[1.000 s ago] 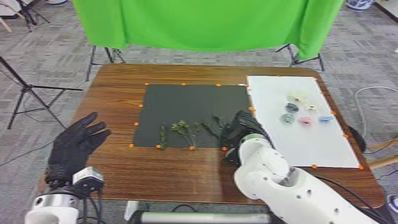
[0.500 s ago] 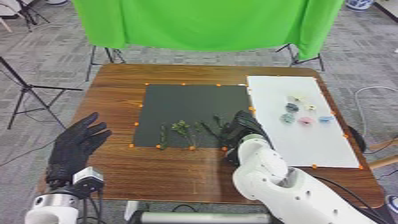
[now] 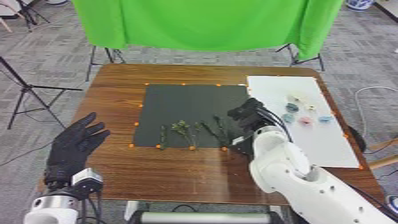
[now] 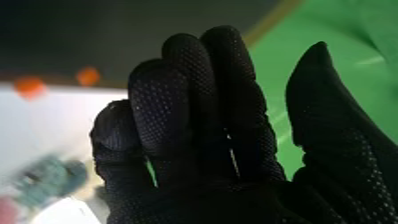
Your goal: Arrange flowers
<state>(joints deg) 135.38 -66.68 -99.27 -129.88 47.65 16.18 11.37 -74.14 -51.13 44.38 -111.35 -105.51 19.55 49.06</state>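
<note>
Lying on matte charcoal sheet [image 3: 191, 102], head view: slender green leafy stems [image 3: 182, 129], roughly side by side.
White rectangular sheet [image 3: 329, 145]: small pastel flower heads [image 3: 306, 120], loosely grouped, apart from stems.
Progress: apparently early; joining blooms with stems seemingly left to do.
Black-gloved left hand [image 3: 73, 145]: open, beside charcoal sheet.
Black-gloved right hand [image 3: 252, 113], right wrist view: partly open, fingers curled, gripping nothing; ruffled blue-green bloom [image 4: 51, 175] nearby.

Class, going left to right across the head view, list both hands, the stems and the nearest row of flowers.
Left hand, green stems, right hand, teal flower, pink flower, pale blue flower.
</note>
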